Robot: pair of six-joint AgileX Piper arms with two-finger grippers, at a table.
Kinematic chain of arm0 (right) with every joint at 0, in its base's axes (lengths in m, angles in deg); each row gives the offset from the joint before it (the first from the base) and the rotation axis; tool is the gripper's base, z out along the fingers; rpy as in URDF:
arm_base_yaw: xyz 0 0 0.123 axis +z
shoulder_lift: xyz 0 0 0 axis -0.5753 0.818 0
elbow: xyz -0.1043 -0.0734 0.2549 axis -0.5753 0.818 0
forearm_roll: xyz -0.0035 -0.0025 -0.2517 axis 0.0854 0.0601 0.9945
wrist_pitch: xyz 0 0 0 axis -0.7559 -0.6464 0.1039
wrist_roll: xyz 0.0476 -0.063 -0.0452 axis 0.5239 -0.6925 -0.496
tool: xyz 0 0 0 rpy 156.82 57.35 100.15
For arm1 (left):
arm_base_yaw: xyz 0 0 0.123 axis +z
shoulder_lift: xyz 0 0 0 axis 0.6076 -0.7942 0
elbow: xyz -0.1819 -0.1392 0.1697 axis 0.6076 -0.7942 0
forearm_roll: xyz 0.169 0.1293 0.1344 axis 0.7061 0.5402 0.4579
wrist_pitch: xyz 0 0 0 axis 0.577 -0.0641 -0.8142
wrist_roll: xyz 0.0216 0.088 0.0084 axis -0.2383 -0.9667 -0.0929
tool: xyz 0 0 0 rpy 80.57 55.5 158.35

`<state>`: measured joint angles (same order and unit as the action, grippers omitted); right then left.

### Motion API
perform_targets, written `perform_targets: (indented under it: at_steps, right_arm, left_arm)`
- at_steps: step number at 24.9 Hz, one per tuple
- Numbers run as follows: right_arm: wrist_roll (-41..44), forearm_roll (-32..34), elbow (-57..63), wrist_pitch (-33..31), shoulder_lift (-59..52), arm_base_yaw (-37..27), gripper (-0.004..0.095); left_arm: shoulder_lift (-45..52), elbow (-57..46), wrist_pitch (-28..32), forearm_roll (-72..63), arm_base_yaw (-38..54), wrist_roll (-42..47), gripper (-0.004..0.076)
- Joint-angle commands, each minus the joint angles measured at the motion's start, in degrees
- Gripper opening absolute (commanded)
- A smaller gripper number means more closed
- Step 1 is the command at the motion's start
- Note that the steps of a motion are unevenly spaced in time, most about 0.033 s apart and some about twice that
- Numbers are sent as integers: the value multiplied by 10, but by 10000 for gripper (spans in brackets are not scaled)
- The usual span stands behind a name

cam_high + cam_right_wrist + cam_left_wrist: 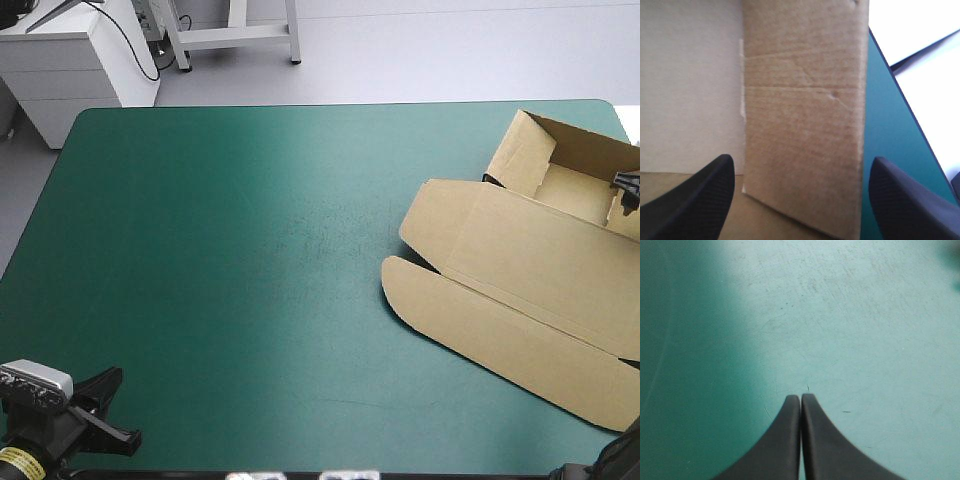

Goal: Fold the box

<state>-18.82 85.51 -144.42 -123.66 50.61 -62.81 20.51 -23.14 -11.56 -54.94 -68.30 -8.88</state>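
**Brown box open as a tray on the right of the desk, right gripper at its wall**

The box (520, 255) is seen on the right side of the teal-green desk (250, 250), its walled tray part toward the far right corner and its lid (500, 320) laid flat toward the near edge. The left gripper (801, 396) is held over bare cover near the desk's near left corner, well apart from the box, its black fingers (785, 440) clenched together into one point. The right gripper (802, 160) is placed at the tray's right end with its fingers released and spread wide; an upright brown wall (805, 125) of the box is seen just ahead, within their span, and nothing is grasped.
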Motion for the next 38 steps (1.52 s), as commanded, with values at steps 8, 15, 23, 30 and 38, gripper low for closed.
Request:
perform_targets:
  at_steps: [8,15,23,30,38]
  right_arm:
    - [-76,-141,-3,-67,-212,7,338]
    - [-114,-188,204,20,-396,81,-14]
    - [-168,-184,484,68,-650,248,-14]
    - [-255,-205,641,183,-830,248,-14]
    - [-232,-205,748,239,-1011,248,-14]
  left_arm:
    - [-10,16,34,4,-1,5,-8]
    - [-10,16,22,4,-1,5,-8]
    - [-10,16,26,4,-1,5,-8]
    - [-10,16,69,-19,-1,5,-8]
    - [-10,16,76,-22,-1,1,-8]
